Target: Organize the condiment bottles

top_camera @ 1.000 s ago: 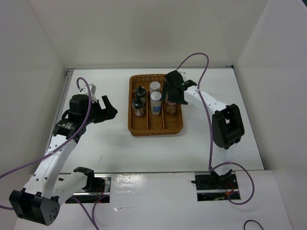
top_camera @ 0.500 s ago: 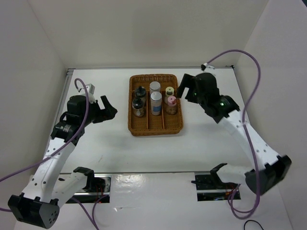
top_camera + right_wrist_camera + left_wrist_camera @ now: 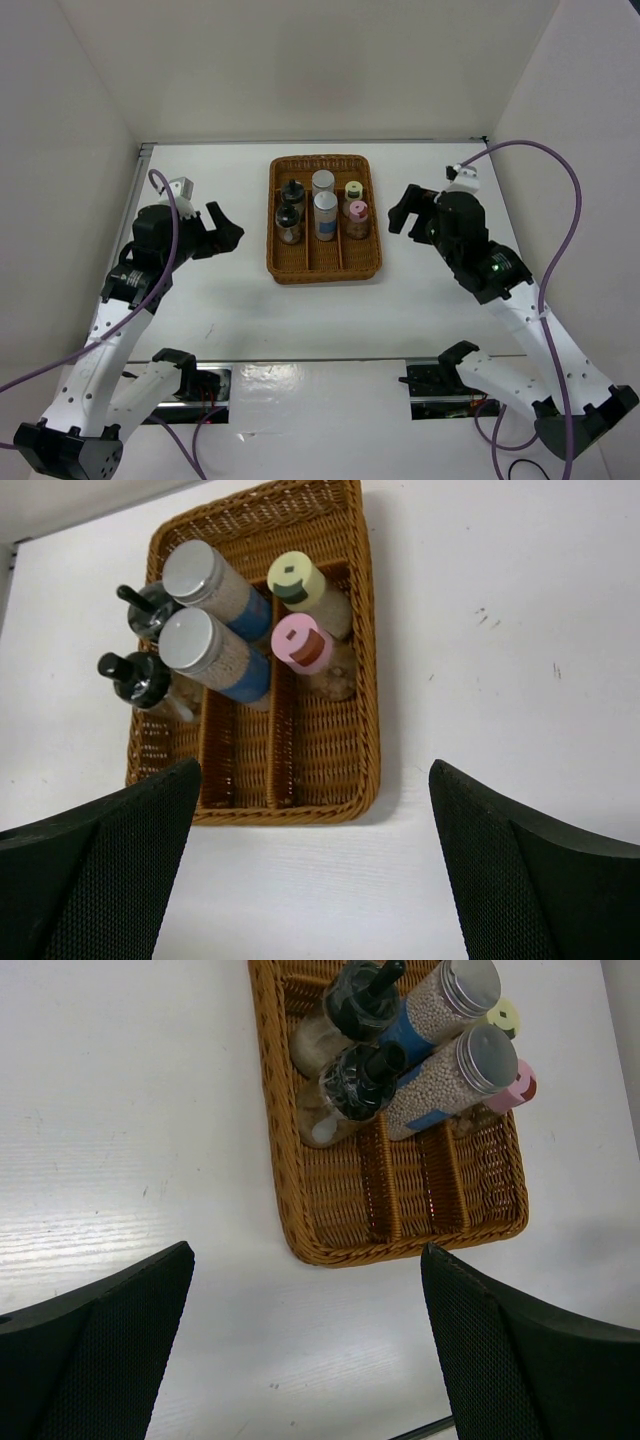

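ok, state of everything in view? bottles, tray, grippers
dark-capped shakers: upright, tray's left compartment
white cylinders: upright, middle compartment
yellow-capped bottle: upright, right compartment
pink-capped bottle: upright, right compartment
wicker tray: holds all six bottles
left gripper: open, empty
right gripper: open, empty

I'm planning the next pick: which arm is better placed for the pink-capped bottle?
Right, I'd say. The pink-capped bottle stands in the right compartment of the wicker tray, nearest the open right fingers; the left fingers are across the tray.

Brown wicker tray (image 3: 325, 268); grey-topped, blue-labelled cylinders (image 3: 326, 206); yellow cap (image 3: 353, 187), pink cap (image 3: 357, 208); dark-capped shakers (image 3: 289, 220)
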